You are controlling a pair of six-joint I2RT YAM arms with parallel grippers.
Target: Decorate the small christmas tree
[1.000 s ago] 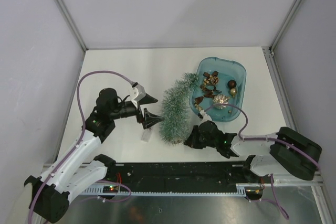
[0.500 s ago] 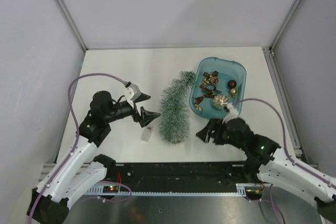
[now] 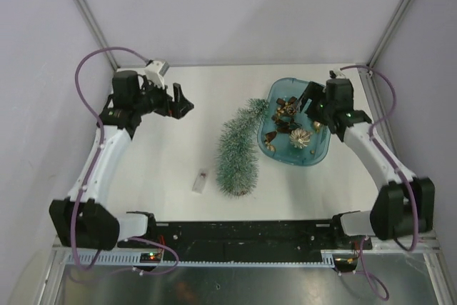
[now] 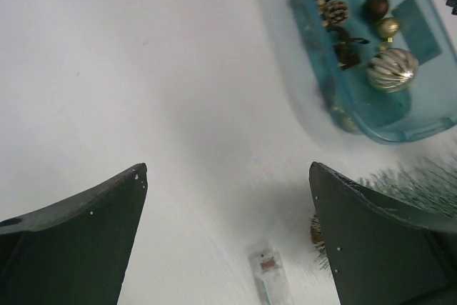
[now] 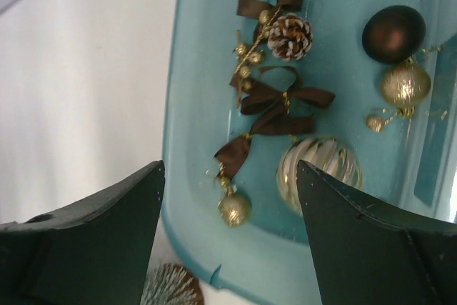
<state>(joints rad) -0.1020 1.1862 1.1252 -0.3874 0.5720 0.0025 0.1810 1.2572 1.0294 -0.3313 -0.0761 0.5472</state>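
The small christmas tree (image 3: 237,152) lies on its side on the white table, its tip near the blue tray (image 3: 325,149) and its round base toward the near edge. The left wrist view catches its branches (image 4: 423,182). My left gripper (image 3: 184,102) hovers open and empty at the back left, well away from the tree (image 4: 228,168). Open as well, my right gripper (image 3: 307,101) hangs over the tray (image 5: 229,166) with nothing between its fingers. Under it lie a brown bow (image 5: 282,101), a small gold ball (image 5: 234,208) and a ribbed gold ball (image 5: 318,169).
The tray (image 5: 193,105) also holds a pinecone (image 5: 289,36), a brown ball (image 5: 393,32) and a glittery gold ball (image 5: 405,85). A small clear packet (image 3: 201,181) lies on the table left of the tree's base (image 4: 270,280). Grey walls enclose the table.
Both arms have pulled away from the tree. The right gripper opened and swung from the tree's base to above the tray; the left moved to the back left. The tree lies much as before.
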